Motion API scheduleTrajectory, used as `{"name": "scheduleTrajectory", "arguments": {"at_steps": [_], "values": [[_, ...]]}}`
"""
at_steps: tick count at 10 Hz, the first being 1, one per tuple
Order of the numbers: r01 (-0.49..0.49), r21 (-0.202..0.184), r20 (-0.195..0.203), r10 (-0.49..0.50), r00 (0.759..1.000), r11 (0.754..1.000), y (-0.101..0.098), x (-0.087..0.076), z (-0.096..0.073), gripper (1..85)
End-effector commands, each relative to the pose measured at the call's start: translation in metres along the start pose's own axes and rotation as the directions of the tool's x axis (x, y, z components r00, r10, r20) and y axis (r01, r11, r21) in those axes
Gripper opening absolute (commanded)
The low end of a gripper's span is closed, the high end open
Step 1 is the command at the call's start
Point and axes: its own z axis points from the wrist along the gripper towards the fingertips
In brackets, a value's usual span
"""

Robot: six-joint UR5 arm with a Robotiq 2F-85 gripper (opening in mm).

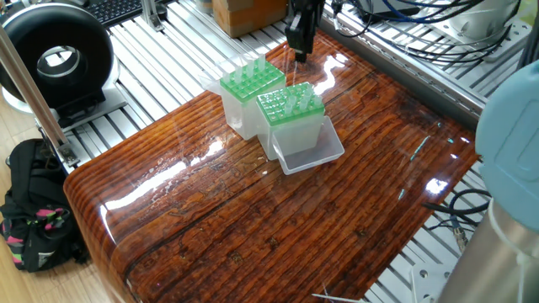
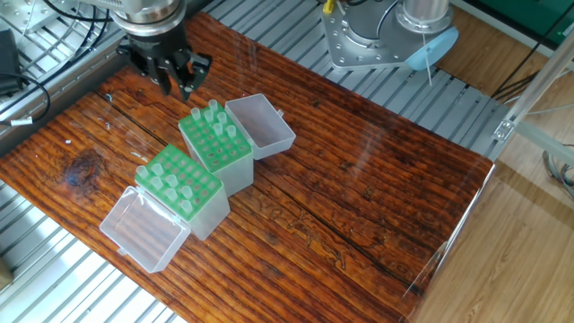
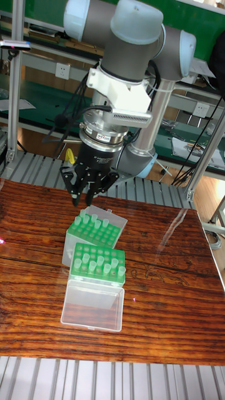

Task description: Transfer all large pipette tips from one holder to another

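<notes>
While the wooden table [image 2: 377,179] fills both fixed side views, only the tall fixed view shows the whole grey arm [image 3: 134,37] rising behind it, with its wrist pointing straight down. Two clear holders with green grids stand side by side near the table's middle, touching or nearly so: one holder [image 2: 216,144] close under the arm, the other holder [image 2: 179,187] farther from it. Each has its clear lid hinged open: one lid [image 2: 261,124] shows plainly in the other fixed view, while the second lid [image 3: 92,305] lies nearest the camera in the tall view. The gripper [image 2: 174,79] hangs above the table just beyond the nearer holder's edge, clear of the grid; in one fixed view only its dark lower part [image 1: 300,34] enters from the top of the frame. Its fingers stand apart, only partly open in the tall view [image 3: 87,187], and I cannot make out anything between them. The large pipette tips [image 2: 213,115] stand upright in both grids, whitish tops poking above the green, and the tall view shows more of them [image 3: 100,262] in the holder nearest that camera.
</notes>
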Motion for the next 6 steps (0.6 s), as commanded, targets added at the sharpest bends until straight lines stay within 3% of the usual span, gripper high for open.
{"name": "scheduleTrajectory", "arguments": {"at_steps": [1, 2, 3, 4, 5, 6], "values": [[-0.071, 0.066, 0.052, 0.068, 0.996, 0.995, -0.004, -0.016, -0.005, 29.3], [-0.084, -0.034, 0.084, 0.087, 0.993, 0.996, 0.024, -0.028, -0.002, 30.0], [-0.064, -0.051, 0.112, 0.069, 0.991, 0.997, 0.031, -0.042, 0.008, 31.3], [-0.068, -0.032, 0.111, 0.071, 0.991, 0.997, 0.029, -0.04, 0.015, 31.3], [-0.079, -0.041, 0.111, 0.084, 0.99, 0.996, 0.037, -0.035, 0.017, 31.3], [-0.083, -0.09, 0.122, 0.093, 0.988, 0.993, 0.054, -0.033, 0.014, 31.0]]}}
